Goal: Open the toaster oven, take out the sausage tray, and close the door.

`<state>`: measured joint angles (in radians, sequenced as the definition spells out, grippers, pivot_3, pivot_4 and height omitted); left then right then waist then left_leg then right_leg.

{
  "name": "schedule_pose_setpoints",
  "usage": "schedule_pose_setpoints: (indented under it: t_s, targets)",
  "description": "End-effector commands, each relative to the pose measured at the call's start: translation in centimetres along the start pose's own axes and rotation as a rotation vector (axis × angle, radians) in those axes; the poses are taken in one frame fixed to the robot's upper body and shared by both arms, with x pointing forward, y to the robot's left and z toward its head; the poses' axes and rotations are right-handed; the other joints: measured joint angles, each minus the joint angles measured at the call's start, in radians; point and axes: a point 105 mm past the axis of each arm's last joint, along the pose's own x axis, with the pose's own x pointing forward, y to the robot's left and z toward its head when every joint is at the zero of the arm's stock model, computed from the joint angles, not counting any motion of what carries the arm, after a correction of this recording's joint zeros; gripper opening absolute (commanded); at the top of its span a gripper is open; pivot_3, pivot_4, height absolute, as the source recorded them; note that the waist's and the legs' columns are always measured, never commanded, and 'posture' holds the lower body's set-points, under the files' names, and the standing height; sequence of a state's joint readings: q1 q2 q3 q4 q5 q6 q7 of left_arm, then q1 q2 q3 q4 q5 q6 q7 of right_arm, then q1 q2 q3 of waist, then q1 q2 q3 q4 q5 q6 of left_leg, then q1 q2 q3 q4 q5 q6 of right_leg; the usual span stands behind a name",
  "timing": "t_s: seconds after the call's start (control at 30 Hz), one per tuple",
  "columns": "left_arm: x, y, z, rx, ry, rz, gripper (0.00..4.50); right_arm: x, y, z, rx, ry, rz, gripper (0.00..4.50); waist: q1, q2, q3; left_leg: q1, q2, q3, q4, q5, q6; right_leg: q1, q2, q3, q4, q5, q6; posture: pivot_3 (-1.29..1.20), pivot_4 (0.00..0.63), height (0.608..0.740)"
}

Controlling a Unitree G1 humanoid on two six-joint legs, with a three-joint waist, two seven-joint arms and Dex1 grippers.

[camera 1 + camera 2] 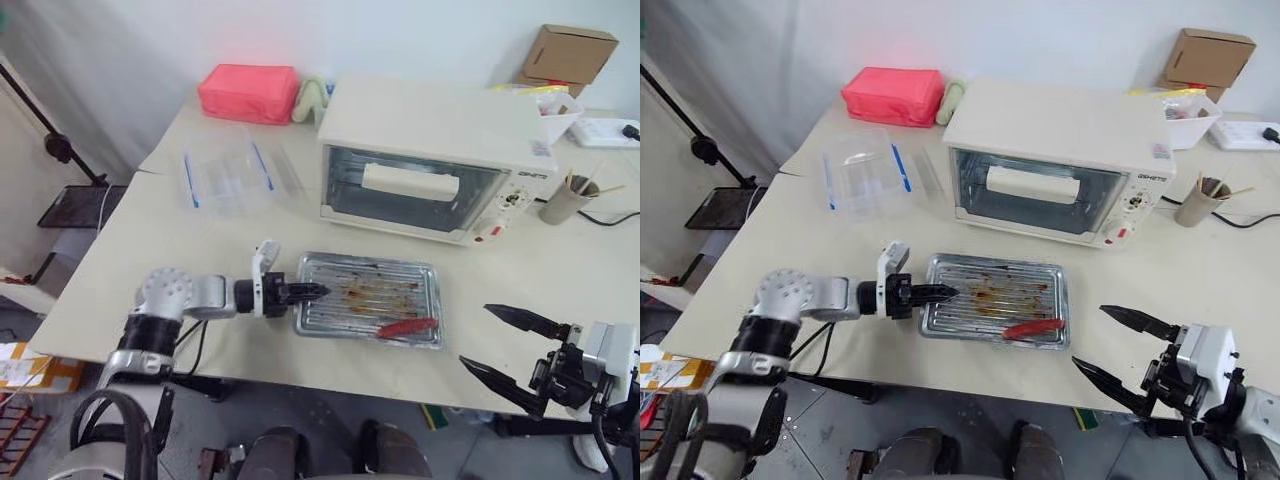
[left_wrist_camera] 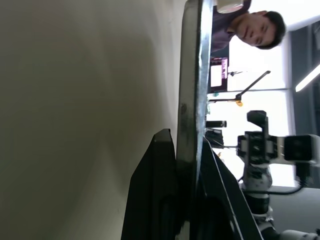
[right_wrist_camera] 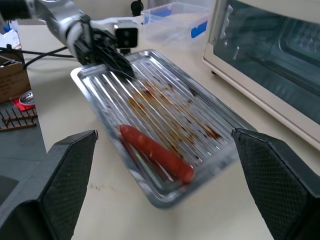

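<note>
tray [image 1: 370, 298] is out on the table, left gripper [image 1: 312, 291] clamped on its rim, right gripper [image 1: 505, 343] spread wide; the oven door [image 1: 410, 187] looks shut, so letting go seems next.

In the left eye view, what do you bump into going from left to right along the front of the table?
The robot's left hand pinching the tray's edge → the shallow ridged silver metal tray → the red sausage lying in it → the robot's open right hand.
</note>
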<state>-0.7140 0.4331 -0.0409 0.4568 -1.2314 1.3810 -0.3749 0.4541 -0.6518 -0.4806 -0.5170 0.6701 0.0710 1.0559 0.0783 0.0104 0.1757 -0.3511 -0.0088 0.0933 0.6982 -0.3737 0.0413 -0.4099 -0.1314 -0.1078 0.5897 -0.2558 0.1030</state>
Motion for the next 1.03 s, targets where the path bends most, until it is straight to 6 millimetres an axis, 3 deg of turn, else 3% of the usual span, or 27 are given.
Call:
schedule_pose_setpoints:
  t_s: [0.03, 0.2, 0.37, 0.43, 0.6, 0.83, 0.93, 1.03]
  targets:
    - [1.0, 1.6, -0.8, -0.025, 0.05, 0.06, 0.64, -0.2, 0.2, 0.9, -0.031, -0.018, -0.028, 4.5, 0.002, 0.001, 0.0, 0.0, 0.0, 0.0, 0.0, 0.0, 0.0, 0.0, -0.001, 0.0, 0.0, 0.0, 0.0, 0.0, 0.15, 0.74]
    - [0.2, 1.2, -0.4, 0.025, 0.045, 0.054, 2.07, -0.3, 0.2, 0.9, -0.033, -0.013, -0.047, 4.5, 0.0, 0.0, 0.0, -0.001, 0.0, -0.001, 0.0, 0.0, 0.0, -0.001, -0.002, 0.0, 0.0, 0.0, 0.0, 0.0, 0.15, 0.74]
    - [-2.8, 1.4, -0.6, 0.142, 0.026, 0.117, 3.53, -0.2, 0.0, 0.7, -0.031, -0.008, -0.042, 4.5, -0.022, -0.001, 0.001, -0.001, 0.002, -0.001, -0.001, -0.001, -0.001, -0.002, -0.001, 0.0, 0.0, 0.0, 0.0, 0.0, 0.15, 0.74]
    - [-4.8, 1.8, -0.1, 0.292, -0.048, 0.164, 4.07, -0.2, -0.1, 0.6, -0.029, -0.009, -0.036, 4.5, -0.029, -0.001, 0.001, -0.001, 0.003, -0.001, -0.002, -0.001, -0.001, -0.002, 0.0, -0.001, 0.0, -0.001, -0.001, 0.0, 0.15, 0.74]
    - [-9.5, 0.9, -0.7, 0.674, -0.077, 0.189, 4.07, 0.0, -0.5, 0.3, -0.021, -0.008, -0.009, 4.5, -0.064, -0.002, 0.001, 0.002, 0.005, 0.0, -0.007, 0.001, -0.006, -0.003, 0.001, 0.0, 0.001, -0.003, -0.006, 0.0, 0.15, 0.74]
    - [-15.3, 0.4, -1.0, 1.244, -0.116, 0.312, 4.07, 0.3, -1.6, 0.2, -0.019, 0.008, 0.081, 4.5, -0.053, 0.0, 0.003, -0.004, 0.005, 0.001, -0.014, 0.002, -0.006, -0.013, 0.0, 0.0, -0.001, -0.004, -0.008, 0.0, 0.15, 0.74]
    - [-16.2, -0.2, -1.1, 1.382, -0.128, 0.311, 4.07, 0.5, -2.0, 0.3, -0.022, 0.015, 0.123, 4.5, -0.051, -0.001, 0.004, -0.007, 0.005, 0.001, -0.014, 0.004, -0.001, -0.016, -0.001, -0.001, -0.001, -0.004, -0.008, 0.0, 0.15, 0.74]
    - [-16.3, -0.7, -1.4, 1.405, -0.137, 0.294, 4.07, 0.8, -2.0, 0.1, -0.024, 0.022, 0.166, 4.5, -0.052, 0.0, 0.004, -0.007, 0.005, 0.001, -0.014, 0.004, 0.003, -0.016, -0.001, -0.002, -0.001, -0.004, -0.007, 0.0, 0.15, 0.74]
